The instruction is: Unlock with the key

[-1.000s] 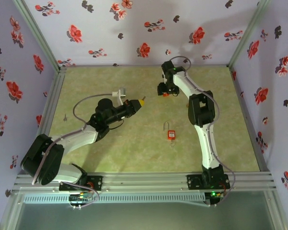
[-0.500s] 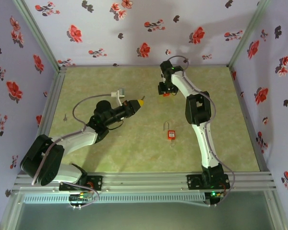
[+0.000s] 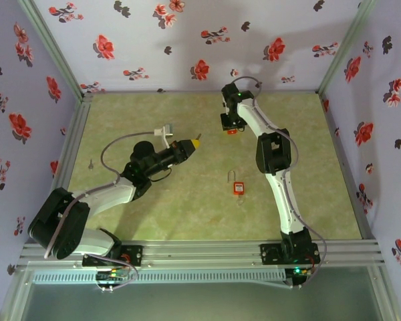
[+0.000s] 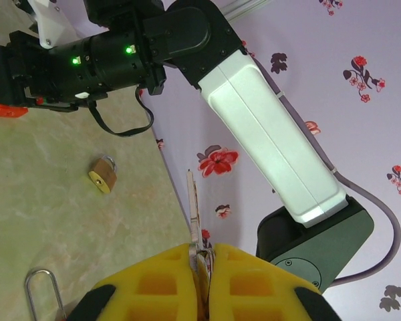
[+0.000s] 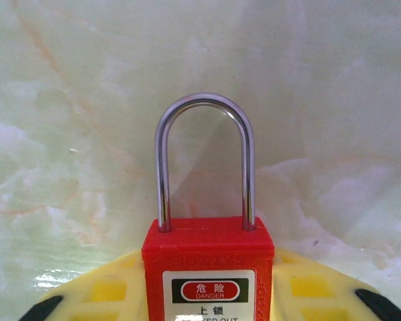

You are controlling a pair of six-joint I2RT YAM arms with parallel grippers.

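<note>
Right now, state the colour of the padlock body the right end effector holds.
Red padlock body, clearest in the right wrist view.

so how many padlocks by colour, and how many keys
red padlocks: 2, one held red padlock in the right gripper, one loose red padlock on the table
brass padlock: 1
key: 1, in the left gripper
tiny item at the table's left edge: too small to name, not counted
total: 4
</note>
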